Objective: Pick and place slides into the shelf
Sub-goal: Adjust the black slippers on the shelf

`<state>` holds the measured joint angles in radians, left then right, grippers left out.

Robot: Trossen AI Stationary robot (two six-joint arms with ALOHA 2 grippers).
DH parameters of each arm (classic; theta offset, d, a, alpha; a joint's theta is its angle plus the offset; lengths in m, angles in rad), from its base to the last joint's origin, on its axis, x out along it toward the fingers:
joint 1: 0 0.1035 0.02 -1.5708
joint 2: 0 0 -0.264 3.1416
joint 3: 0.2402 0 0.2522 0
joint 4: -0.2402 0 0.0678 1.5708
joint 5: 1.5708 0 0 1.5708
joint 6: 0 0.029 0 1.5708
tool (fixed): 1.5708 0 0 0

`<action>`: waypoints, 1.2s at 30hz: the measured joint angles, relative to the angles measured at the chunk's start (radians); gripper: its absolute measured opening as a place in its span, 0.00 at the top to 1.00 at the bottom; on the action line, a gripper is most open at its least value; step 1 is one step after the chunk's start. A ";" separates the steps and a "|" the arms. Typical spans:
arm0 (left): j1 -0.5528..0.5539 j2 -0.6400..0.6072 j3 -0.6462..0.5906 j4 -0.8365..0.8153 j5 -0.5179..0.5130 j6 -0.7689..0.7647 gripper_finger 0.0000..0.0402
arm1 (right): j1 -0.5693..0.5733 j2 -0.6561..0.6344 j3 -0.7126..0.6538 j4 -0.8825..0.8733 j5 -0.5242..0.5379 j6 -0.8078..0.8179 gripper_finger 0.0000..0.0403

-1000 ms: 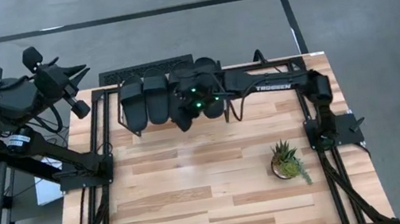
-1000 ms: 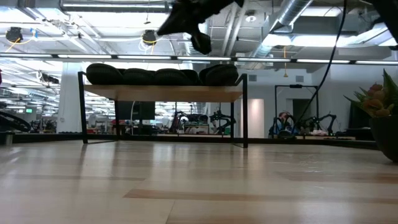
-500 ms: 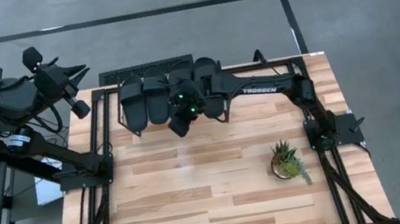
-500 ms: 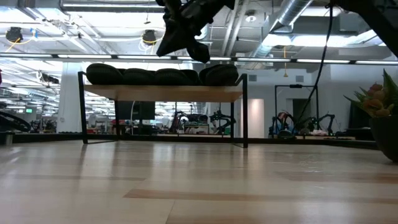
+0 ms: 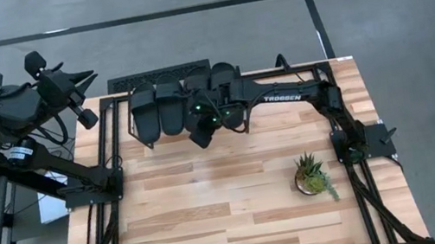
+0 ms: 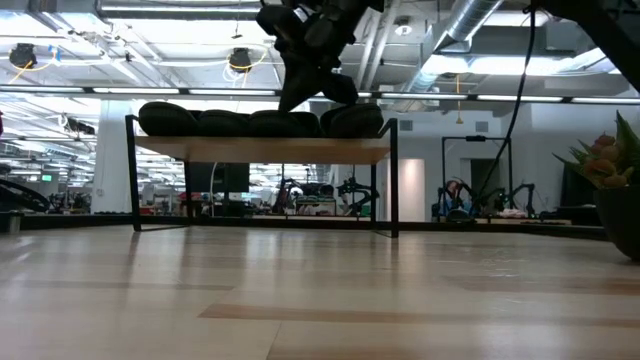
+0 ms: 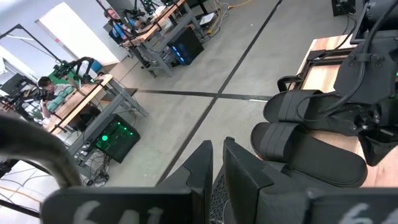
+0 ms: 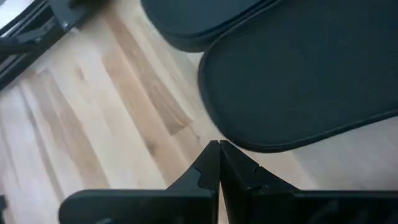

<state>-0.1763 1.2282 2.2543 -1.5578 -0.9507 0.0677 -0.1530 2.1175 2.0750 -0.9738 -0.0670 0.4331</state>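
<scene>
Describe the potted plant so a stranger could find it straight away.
Start from the big wooden tabletop seen from above, and go to the side where the right arm is mounted. Beside that arm's base stands the potted plant, alone on bare wood. It is the only green, spiky thing there; the black slides all sit on the shelf at the far edge.

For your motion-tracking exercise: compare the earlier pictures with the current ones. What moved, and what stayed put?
The right gripper, shut and empty, turned and dipped toward the slides. Nothing was grasped or released. The four slides, the plant and the left gripper, parked off the table, stayed put.
</scene>
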 joint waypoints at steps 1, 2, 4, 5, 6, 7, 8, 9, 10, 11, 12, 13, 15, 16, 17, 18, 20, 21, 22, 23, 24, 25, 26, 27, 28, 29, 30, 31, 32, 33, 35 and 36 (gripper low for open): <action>0.000 0.000 0.000 0.000 0.001 0.000 0.93 | -0.002 -0.002 0.000 -0.003 0.011 0.000 1.00; 0.000 0.000 0.000 0.000 0.003 -0.001 0.93 | -0.004 -0.006 0.000 -0.011 0.022 0.000 1.00; 0.000 0.000 0.000 0.000 0.004 -0.005 0.93 | -0.006 -0.010 0.000 -0.018 0.042 0.000 1.00; 0.000 0.000 0.000 0.000 0.004 -0.006 0.93 | -0.008 -0.010 0.000 -0.023 0.053 0.001 1.00; 0.000 0.000 0.000 0.000 0.004 -0.006 0.93 | -0.010 -0.011 0.000 -0.031 0.063 0.000 1.00; 0.000 0.000 0.000 0.000 0.004 -0.006 0.93 | -0.011 -0.012 0.000 -0.042 0.069 0.000 1.00; 0.000 0.000 0.000 -0.001 0.004 -0.007 0.93 | -0.014 -0.014 0.000 -0.049 0.073 0.001 1.00; 0.000 0.000 0.000 -0.001 0.004 -0.007 0.93 | -0.017 -0.015 0.000 -0.050 0.077 0.001 1.00; 0.000 0.000 0.000 -0.001 0.004 -0.007 0.93 | -0.019 -0.016 0.000 -0.053 0.082 0.001 1.00; 0.000 0.000 0.000 -0.001 0.004 -0.007 0.93 | -0.020 -0.016 0.000 -0.059 0.092 0.002 1.00; 0.000 0.000 0.000 -0.001 0.004 -0.008 0.93 | -0.020 -0.016 0.000 -0.066 0.102 0.002 1.00; 0.000 0.000 0.000 -0.001 0.004 -0.008 0.93 | -0.020 -0.016 0.000 -0.072 0.111 0.002 1.00; 0.000 0.000 0.000 -0.001 0.004 -0.008 0.93 | -0.020 -0.016 0.000 -0.076 0.125 0.003 1.00; 0.000 0.000 0.000 -0.001 0.004 -0.008 0.93 | -0.020 -0.016 0.000 -0.078 0.130 0.003 1.00; 0.000 0.000 0.000 -0.002 0.004 -0.008 0.93 | -0.021 -0.016 0.000 -0.078 0.139 0.003 1.00; 0.000 0.000 0.000 -0.004 0.005 -0.008 0.93 | -0.021 -0.016 0.000 -0.078 0.151 0.003 1.00; 0.000 0.000 0.000 -0.006 0.005 -0.012 0.93 | -0.022 -0.016 0.003 -0.079 0.176 0.003 1.00; 0.000 0.000 0.000 -0.007 0.005 -0.014 0.93 | -0.022 -0.016 0.015 -0.084 0.191 0.002 1.00; 0.000 0.000 0.000 -0.008 0.005 -0.014 0.93 | -0.022 -0.016 0.031 -0.086 0.205 0.001 1.00; 0.000 0.000 0.000 -0.008 0.005 -0.014 0.93 | -0.022 -0.016 0.054 -0.083 0.219 -0.006 1.00; 0.000 0.000 0.000 -0.008 0.005 -0.014 0.93 | -0.022 -0.016 0.078 -0.080 0.232 -0.014 1.00; 0.000 0.000 0.000 -0.008 0.005 -0.014 0.93 | -0.025 -0.017 0.102 -0.080 0.243 -0.022 1.00; 0.000 0.000 0.000 -0.008 0.005 -0.014 0.93 | -0.028 -0.017 0.126 -0.080 0.252 -0.032 1.00; 0.000 0.000 0.000 -0.008 0.005 -0.014 0.93 | -0.033 -0.017 0.149 -0.080 0.252 -0.042 1.00; 0.000 0.000 0.000 -0.008 0.005 -0.014 0.93 | -0.039 -0.017 0.168 -0.080 0.252 -0.047 1.00; 0.000 0.000 0.000 -0.008 0.005 -0.014 0.93 | -0.047 -0.017 0.183 -0.079 0.252 -0.050 1.00; 0.000 0.000 0.000 -0.008 0.005 -0.014 0.93 | -0.055 -0.018 0.193 -0.079 0.252 -0.055 1.00; 0.000 0.000 0.000 -0.008 0.006 -0.014 0.93 | -0.062 -0.018 0.198 -0.079 0.250 -0.063 1.00; 0.000 0.000 0.000 -0.008 0.006 -0.014 0.93 | -0.069 -0.018 0.200 -0.081 0.247 -0.066 1.00; 0.000 0.000 0.000 -0.008 0.006 -0.014 0.93 | -0.076 -0.018 0.201 -0.089 0.247 -0.067 1.00; 0.000 0.000 0.000 -0.008 0.006 -0.014 0.93 | -0.086 -0.018 0.201 -0.103 0.241 -0.067 1.00; 0.000 0.000 0.000 -0.008 0.006 -0.014 0.93 | -0.088 -0.018 0.201 -0.104 0.241 -0.068 1.00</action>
<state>-0.1761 1.2282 2.2543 -1.5654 -0.9451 0.0540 -0.2410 2.0998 2.2761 -1.0777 0.1738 0.3653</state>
